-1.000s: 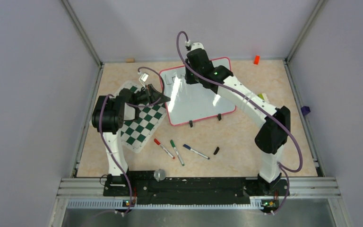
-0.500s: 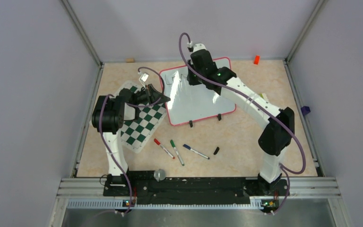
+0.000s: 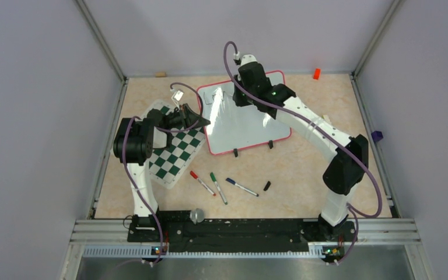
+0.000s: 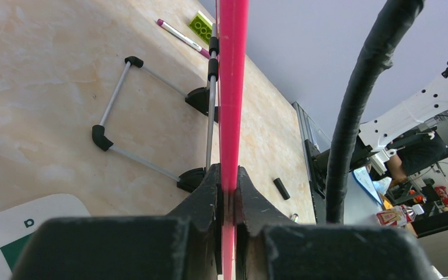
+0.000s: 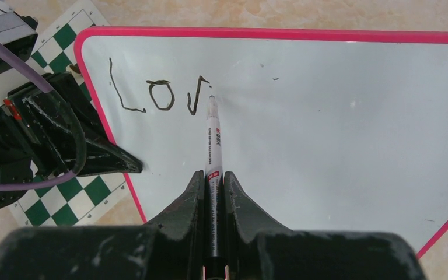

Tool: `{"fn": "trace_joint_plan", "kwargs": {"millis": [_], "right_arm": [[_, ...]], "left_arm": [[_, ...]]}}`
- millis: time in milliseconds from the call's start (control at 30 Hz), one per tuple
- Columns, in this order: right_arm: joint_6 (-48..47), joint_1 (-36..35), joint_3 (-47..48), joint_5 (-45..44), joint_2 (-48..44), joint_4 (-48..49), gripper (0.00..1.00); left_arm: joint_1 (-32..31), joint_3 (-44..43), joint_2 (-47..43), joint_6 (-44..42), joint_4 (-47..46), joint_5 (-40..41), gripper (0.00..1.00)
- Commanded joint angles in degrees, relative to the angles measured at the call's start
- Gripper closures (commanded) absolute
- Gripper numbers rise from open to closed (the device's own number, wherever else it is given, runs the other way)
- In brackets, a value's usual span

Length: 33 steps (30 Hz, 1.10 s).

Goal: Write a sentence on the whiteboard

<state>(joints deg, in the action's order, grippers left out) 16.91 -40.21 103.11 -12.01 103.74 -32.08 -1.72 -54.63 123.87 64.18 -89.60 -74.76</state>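
Two sets of jaws are clenched: the left jaws on the red edge of the whiteboard point(image 3: 240, 121), the right jaws on a marker point(image 5: 213, 146), its tip held at the sentence point(image 5: 160, 96), reading "Lov".

Your cell: pale walls point(image 3: 35, 116) round a beige tabletop point(image 3: 303, 169).
You see the walls plain and lilac-grey on three sides, joined by aluminium corner posts point(image 3: 101, 41); the marbled tabletop is evenly lit, with a metal rail point(image 3: 385, 228) along its near edge.

The whiteboard point(image 3: 240, 123) stands right of the mat point(image 3: 172, 157), three markers point(image 3: 218, 188) before it.
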Motion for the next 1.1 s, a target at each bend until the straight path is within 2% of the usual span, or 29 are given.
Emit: {"fn": "trace_joint_plan", "kwargs": {"millis": [0,633,1067], "right_arm": [[-0.5,1.0,-1.0,-0.5,-3.9,1.8,1.00],[0.3,1.6,2.2,1.6,-0.1,1.9,1.00],[0.6,1.7,3.1,-3.4,0.7,-1.6,1.00]], "left_arm": [[-1.4,-0.2,-1.8,1.1,-3.1,-4.9,1.00],[-1.4,0.0,-1.9,0.9,-3.2,-5.1,1.00],[-1.4,-0.1,-1.7,0.9,-3.2,-5.1,1.00]]}}
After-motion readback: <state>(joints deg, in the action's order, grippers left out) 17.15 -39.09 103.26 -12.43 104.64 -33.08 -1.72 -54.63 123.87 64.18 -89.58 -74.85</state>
